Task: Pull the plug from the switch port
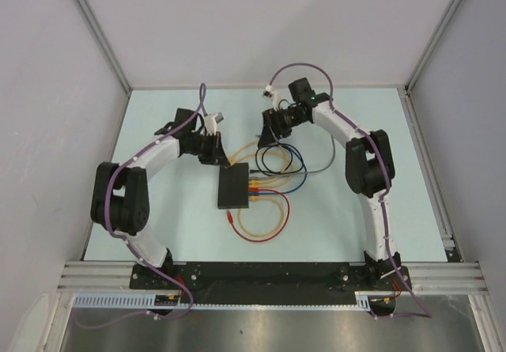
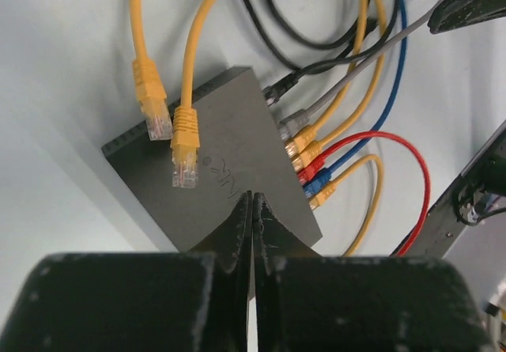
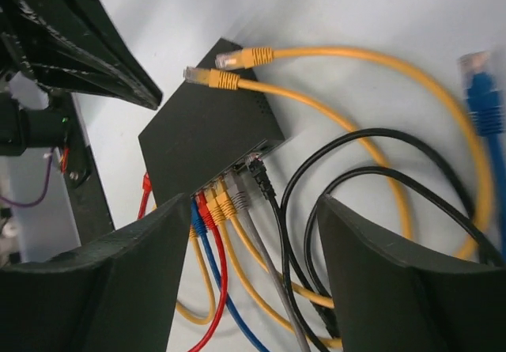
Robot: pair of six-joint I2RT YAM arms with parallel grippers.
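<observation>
- Table [image 1: 158, 210]: pale top with walls on three sides. Both arms bend inward toward its middle.
- Left gripper [image 1: 213, 153] [image 2: 253, 202]: claw closed, fingers [image 2: 237, 233] pressed flat together with nothing between them. Seen from above, the tip is just beside the far left corner of the switch. I cannot tell whether it touches.
- Switch [image 1: 235, 186] [image 2: 229, 162] [image 3: 205, 138]: flat black box lying mid-table, between the two grippers and nearer than both. The sockets run along its right edge.
- Loose yellow plugs [image 2: 185, 170] [image 3: 198, 75]: two, in no socket, with their ends lying on the switch's top face.
- Seated plugs [image 1: 253, 184] [image 2: 304, 138] [image 3: 225, 203]: six in a row along the right edge. The order is grey, yellow, yellow, red, blue, yellow, and all look fully in. The black plug beside them is out.
- Cables [image 1: 273, 210]: looped on the table right of the switch. Red and yellow loops lie near right; black and blue loops lie far right.
- Right gripper [image 1: 269, 134] [image 3: 253, 202]: claw wide open and holding nothing. It hangs just beyond the far right corner of the switch, apart from it, over the black loops. In the wrist view the seated row shows in the gap between its fingers [image 3: 395, 289].
- Loose blue plug [image 3: 478, 75]: unplugged, well apart from the switch, at the right edge of the right wrist view.
</observation>
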